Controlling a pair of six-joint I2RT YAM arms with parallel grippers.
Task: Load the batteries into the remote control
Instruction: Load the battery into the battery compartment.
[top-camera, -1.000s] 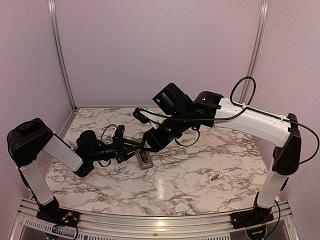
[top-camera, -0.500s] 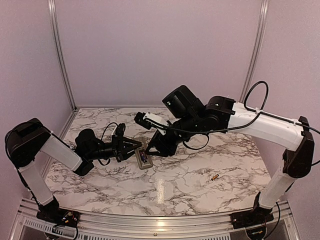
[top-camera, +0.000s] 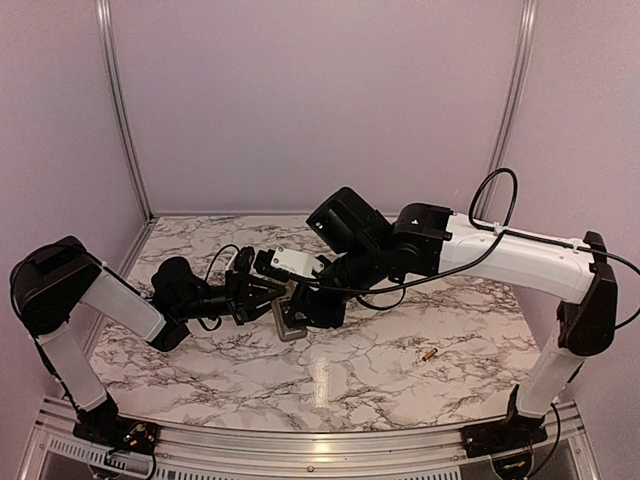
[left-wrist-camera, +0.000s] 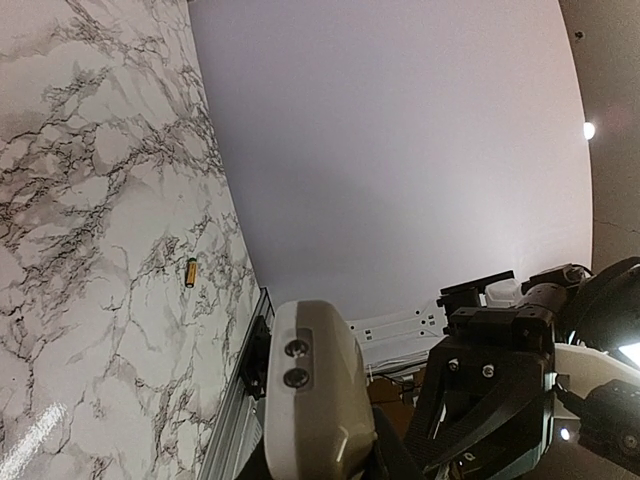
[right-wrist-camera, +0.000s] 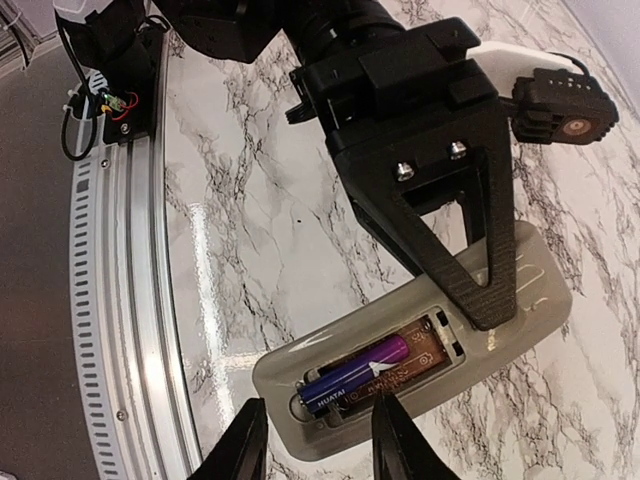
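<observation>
The remote control (right-wrist-camera: 420, 350) is held grey back side up above the marble table with its battery compartment open. One blackish-purple battery (right-wrist-camera: 365, 372) sits in the compartment. My left gripper (top-camera: 270, 297) is shut on the remote's far end; one of its fingers (right-wrist-camera: 480, 270) lies across it. The remote's end also shows in the left wrist view (left-wrist-camera: 310, 390). My right gripper (right-wrist-camera: 318, 440) is open and empty, its fingertips straddling the near end of the remote just above it. The gold battery (top-camera: 428, 355) lies loose on the table to the right, also in the left wrist view (left-wrist-camera: 190, 272).
The metal rail (right-wrist-camera: 120, 330) of the table's near edge runs well clear of the remote. The left arm's base with its wiring (right-wrist-camera: 105, 95) stands at that edge. Plain walls close in the back and sides of the table (top-camera: 380, 340).
My right arm has shifted a little and turned, with its open gripper over the remote. My left gripper has kept its hold on the remote.
</observation>
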